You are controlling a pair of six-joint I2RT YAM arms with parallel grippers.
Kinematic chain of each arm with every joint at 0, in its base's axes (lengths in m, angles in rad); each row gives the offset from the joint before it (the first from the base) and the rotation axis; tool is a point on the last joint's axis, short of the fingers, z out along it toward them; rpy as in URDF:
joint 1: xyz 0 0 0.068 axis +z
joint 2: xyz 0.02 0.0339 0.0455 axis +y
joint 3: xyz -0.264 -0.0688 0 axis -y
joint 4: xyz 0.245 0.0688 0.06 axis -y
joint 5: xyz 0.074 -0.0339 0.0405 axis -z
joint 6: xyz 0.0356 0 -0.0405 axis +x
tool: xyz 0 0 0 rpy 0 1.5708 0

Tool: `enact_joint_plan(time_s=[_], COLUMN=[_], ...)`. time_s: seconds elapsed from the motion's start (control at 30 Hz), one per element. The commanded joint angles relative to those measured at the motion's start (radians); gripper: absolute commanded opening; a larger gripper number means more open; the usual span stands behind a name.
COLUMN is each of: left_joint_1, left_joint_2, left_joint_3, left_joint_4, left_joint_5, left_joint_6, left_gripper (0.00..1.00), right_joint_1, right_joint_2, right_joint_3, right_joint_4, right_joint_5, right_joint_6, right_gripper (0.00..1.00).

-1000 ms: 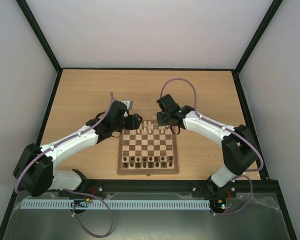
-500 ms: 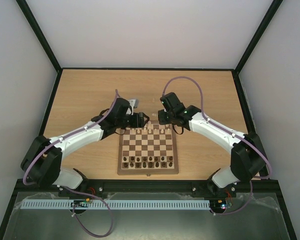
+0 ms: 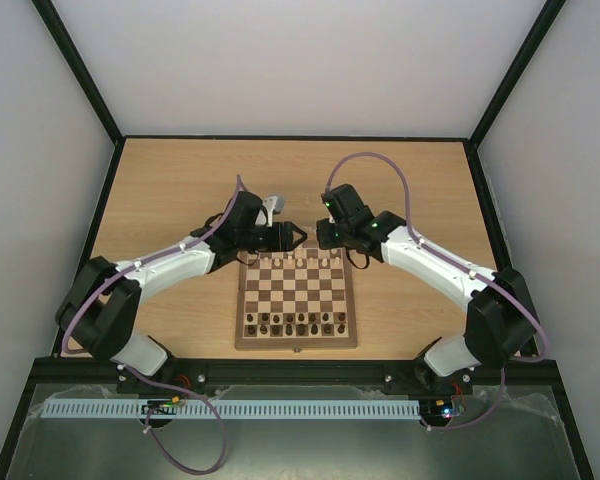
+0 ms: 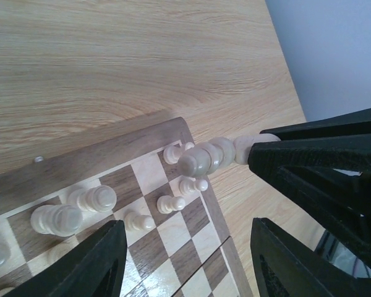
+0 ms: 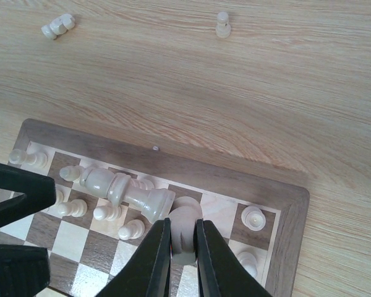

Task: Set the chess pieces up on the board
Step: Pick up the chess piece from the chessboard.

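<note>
**Pale piece held above the board's far rows**

A pale chess piece (image 5: 185, 215) is clamped between the closed fingers of the right gripper (image 5: 183, 226). It is held just above the far rows of the board (image 3: 296, 343), toward the far right corner. Its kind cannot be told from above. A taller pale piece (image 5: 127, 189) is seen just beside it, and whether the two touch cannot be made out. The left gripper (image 4: 187, 223) is held over the same far rows, its fingers parted and nothing between them.

The remaining pale pieces (image 3: 300, 262) are gathered on the board's far rows, and the dark pieces (image 3: 295, 322) are lined up along its near edge. Beyond the far edge, two pale pieces are left on the bench (image 3: 180, 190): a lying piece (image 5: 57, 26) and an upright piece (image 5: 222, 25).

The pieces are judged to be light, stiff turned wood with a smooth, rounded surface that may slip under a loose pinch. Their bases are narrow and the squares crowded, so a neighbour is easily toppled by a finger or by the carried piece. A hold from above is advised, taken on the upper body or neck with one finger on each side. The piece should be kept upright and let go only once its base is seated on the square. The lying piece is better taken across its middle.
</note>
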Motion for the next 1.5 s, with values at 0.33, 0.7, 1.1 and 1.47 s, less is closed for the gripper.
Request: enact_joint_plan(time_s=[0.33, 0.7, 1.1, 1.47], left_joint_1=[0.036, 0.038, 0.038, 0.038], left_joint_2=[0.038, 0.065, 0.081, 0.089], left_joint_3=[0.037, 0.039, 0.051, 0.068], left_joint_4=[0.095, 0.121, 0.12, 0.102], left_joint_5=[0.127, 0.163, 0.163, 0.158], left_joint_6=[-0.041, -0.057, -0.055, -0.043], left_gripper=[0.52, 0.41, 0.33, 0.28], right_joint_1=[-0.001, -0.001, -0.001, -0.001], right_joint_2=[-0.051, -0.065, -0.069, -0.065], right_joint_3=[-0.032, -0.041, -0.044, -0.046], right_joint_4=[-0.035, -0.028, -0.026, -0.021], right_joint_5=[-0.062, -0.082, -0.099, -0.102], right_joint_6=[-0.022, -0.025, -0.03, -0.034], right_gripper=[0.1, 0.1, 0.1, 0.1])
